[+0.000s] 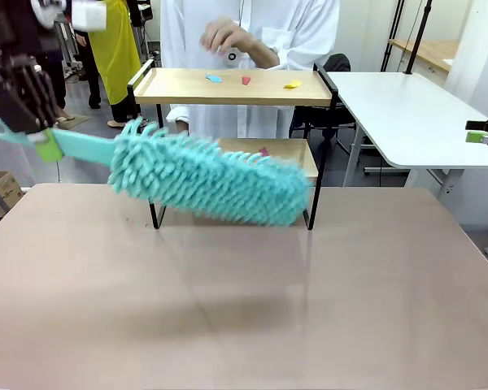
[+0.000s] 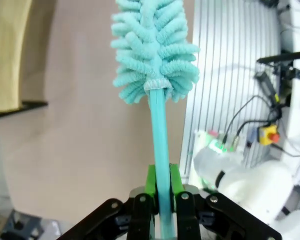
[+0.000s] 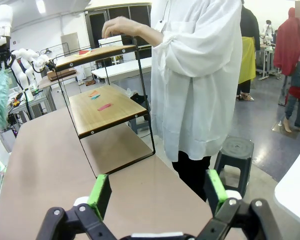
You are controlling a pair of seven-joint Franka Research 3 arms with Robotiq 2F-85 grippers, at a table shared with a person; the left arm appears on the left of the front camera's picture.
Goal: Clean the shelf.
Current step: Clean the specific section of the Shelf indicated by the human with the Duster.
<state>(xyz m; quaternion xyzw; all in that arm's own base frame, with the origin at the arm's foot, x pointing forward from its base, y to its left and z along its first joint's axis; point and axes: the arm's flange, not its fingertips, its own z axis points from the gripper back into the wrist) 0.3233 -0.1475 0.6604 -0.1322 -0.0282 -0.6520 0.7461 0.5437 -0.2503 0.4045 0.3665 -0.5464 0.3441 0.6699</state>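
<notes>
- The green-padded fingers point(image 2: 150, 182) of the left gripper point(image 2: 162, 189) are pressed tight on the thin teal handle point(image 2: 159, 135) of a fluffy chenille duster point(image 1: 207, 180).
- In the front view, we see the duster held in the air on a slant, with its head low in front of the shelf's lower board point(image 1: 289, 149) and above the brown table point(image 1: 228, 292).
- The right gripper point(image 3: 157, 192) has its fingers point(image 3: 100, 192) wide apart, with nothing between them.
- The shelf point(image 1: 228, 88) stands at the far side of the table, near the middle. It has two light wooden boards in a thin black frame.
- On the top board we see three small scraps: a blue scrap point(image 1: 214, 79), a red scrap point(image 1: 246, 80) and a yellow scrap point(image 1: 292, 84).
- A pink scrap point(image 1: 263, 151) lies on the lower board.
- A person in a white coat stands behind the shelf, with one hand point(image 1: 224, 36) raised above the top board.
</notes>
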